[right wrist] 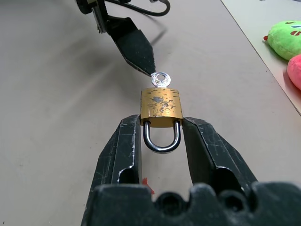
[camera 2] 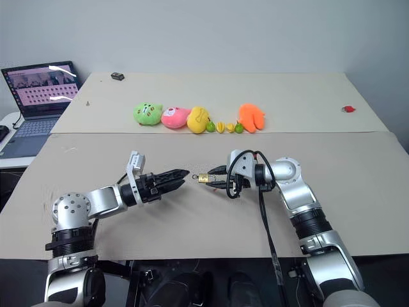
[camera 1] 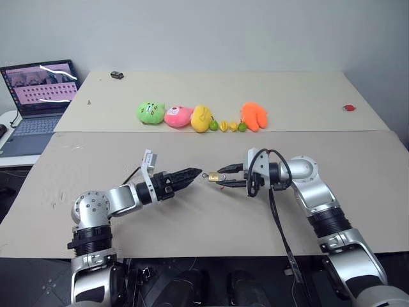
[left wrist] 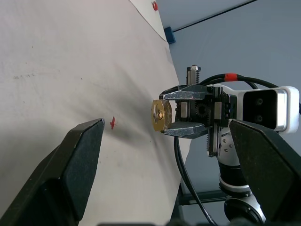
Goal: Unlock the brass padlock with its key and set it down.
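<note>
Padlock (right wrist: 161,107) sits clamped between my right gripper's (right wrist: 161,123) two fingers, held above the table (camera 1: 211,224) near the middle of the head view. Its body is a small squarish block of scuffed golden brass, the face flecked with worn silvery patches; I can read no brand or writing on it. The thin U-shaped shackle (right wrist: 162,141) is smooth polished steel and points back toward my right wrist, in the gap between the fingers. A silvery key (right wrist: 161,79) stands in the far end of the body, its flat round head pierced by a hole.

My right fingers (right wrist: 123,146) are black, with a rough, chipped surface, and press on the two sides of the brass body. My left gripper (camera 1: 192,174) points at the padlock from the left of the head view, its fingers spread wide apart and holding nothing; in the right wrist view one tapered black tip lies just beside the key's head, and I cannot tell whether it touches it.

The table is covered in matte beige board, with a small red mark (left wrist: 113,124) below the padlock. Across the upper middle runs a row of soft plush toys: a green one (camera 1: 151,112), a pink one (camera 1: 178,116), a yellow one (camera 1: 201,118), a few tiny fruits (camera 1: 227,126), and an orange one (camera 1: 254,116). A small dark object (camera 1: 116,75) lies at the far edge, and a little red thing (camera 1: 349,108) at the upper right. An open laptop (camera 1: 37,102) stands at the upper left; its screen shows rows too small to read.
</note>
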You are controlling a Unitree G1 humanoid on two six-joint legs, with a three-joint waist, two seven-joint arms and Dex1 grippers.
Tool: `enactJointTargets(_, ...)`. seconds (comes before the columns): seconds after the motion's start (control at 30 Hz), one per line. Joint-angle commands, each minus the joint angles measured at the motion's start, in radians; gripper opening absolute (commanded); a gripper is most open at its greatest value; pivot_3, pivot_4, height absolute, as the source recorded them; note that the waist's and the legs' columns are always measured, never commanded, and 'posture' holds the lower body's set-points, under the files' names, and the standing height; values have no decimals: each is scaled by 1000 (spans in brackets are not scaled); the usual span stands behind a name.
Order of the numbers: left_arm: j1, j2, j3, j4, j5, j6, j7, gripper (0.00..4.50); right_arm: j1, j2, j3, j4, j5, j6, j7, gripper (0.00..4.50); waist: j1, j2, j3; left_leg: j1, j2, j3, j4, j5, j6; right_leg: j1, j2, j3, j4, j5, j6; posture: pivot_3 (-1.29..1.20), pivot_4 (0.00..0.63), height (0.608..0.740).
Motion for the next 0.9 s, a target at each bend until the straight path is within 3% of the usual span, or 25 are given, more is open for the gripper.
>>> enactJointTargets(0.03, -8, -17, -18, -6, 1, -19, 1, 4500, -19, 2, -12, -69, 26, 1, 2, 935, 0, 0, 0, 0, 0, 0, 0, 0, 0, 0, 0, 0, 0, 0, 0, 0, 150, 740)
enactJointTargets(0.43, -21, -49, -17, 10, 12, -65, 18, 4500, -13, -7, -9, -47, 13, -11, 6, 935, 0, 0, 0, 0, 0, 0, 0, 0, 0, 0, 0, 0, 0, 0, 0, 0, 150, 740)
enactJointTargets(0.53, -20, -46, -19, 9, 13, -66, 21, 3782, -16, -6, -9, -39, 12, -13, 6, 935, 0, 0, 0, 0, 0, 0, 0, 0, 0, 0, 0, 0, 0, 0, 0, 0, 150, 740)
enactJointTargets(0.6, -19, -41, -30, 4, 20, -66, 21, 2942, -18, -5, -9, -35, 12, -13, 5, 935, 0, 0, 0, 0, 0, 0, 0, 0, 0, 0, 0, 0, 0, 0, 0, 0, 150, 740)
enactJointTargets(0.9, -20, -47, -36, 5, 12, -56, 27, 2942, -17, -1, -8, -35, 11, -13, 1, 935, 0, 0, 0, 0, 0, 0, 0, 0, 0, 0, 0, 0, 0, 0, 0, 0, 150, 740)
